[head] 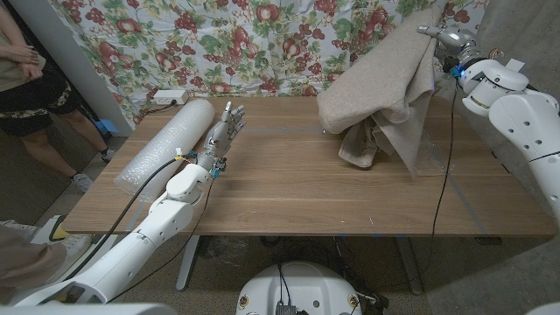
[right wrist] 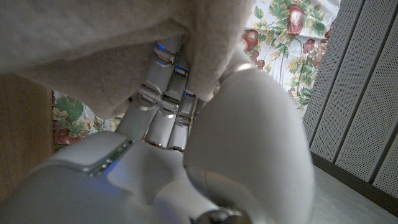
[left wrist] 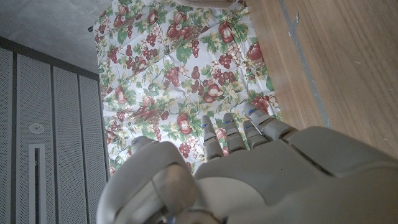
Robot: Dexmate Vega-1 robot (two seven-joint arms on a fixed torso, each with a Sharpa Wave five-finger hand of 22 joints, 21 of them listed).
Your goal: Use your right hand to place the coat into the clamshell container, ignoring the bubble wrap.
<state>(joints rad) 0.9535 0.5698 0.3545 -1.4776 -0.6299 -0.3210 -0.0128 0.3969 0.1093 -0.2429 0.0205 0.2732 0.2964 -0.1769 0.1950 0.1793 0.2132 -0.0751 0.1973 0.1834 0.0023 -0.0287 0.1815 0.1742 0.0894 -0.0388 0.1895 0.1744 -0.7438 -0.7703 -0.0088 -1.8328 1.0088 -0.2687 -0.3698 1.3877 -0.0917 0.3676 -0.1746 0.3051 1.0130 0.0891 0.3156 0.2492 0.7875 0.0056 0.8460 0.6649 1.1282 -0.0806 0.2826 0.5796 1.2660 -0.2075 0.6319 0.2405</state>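
Note:
The beige coat (head: 385,87) hangs lifted at the table's far right, and its lower folds (head: 359,149) touch the wood. My right hand (head: 448,39) grips the coat's top edge, high above the table. In the right wrist view its fingers (right wrist: 163,102) are buried in the coat's cloth (right wrist: 74,50). A faint clear plastic shape (head: 433,162) lies under the coat's hanging edge; I cannot tell if it is the clamshell container. My left hand (head: 220,136) hovers above the table left of centre beside the bubble wrap roll (head: 166,144), fingers apart and holding nothing, as the left wrist view (left wrist: 249,168) also shows.
A floral cloth (head: 245,44) hangs behind the table. A white power strip (head: 166,96) lies at the far left corner. A person (head: 22,79) stands at the left, beyond the table. Bare wood (head: 289,184) spans the table's middle and front.

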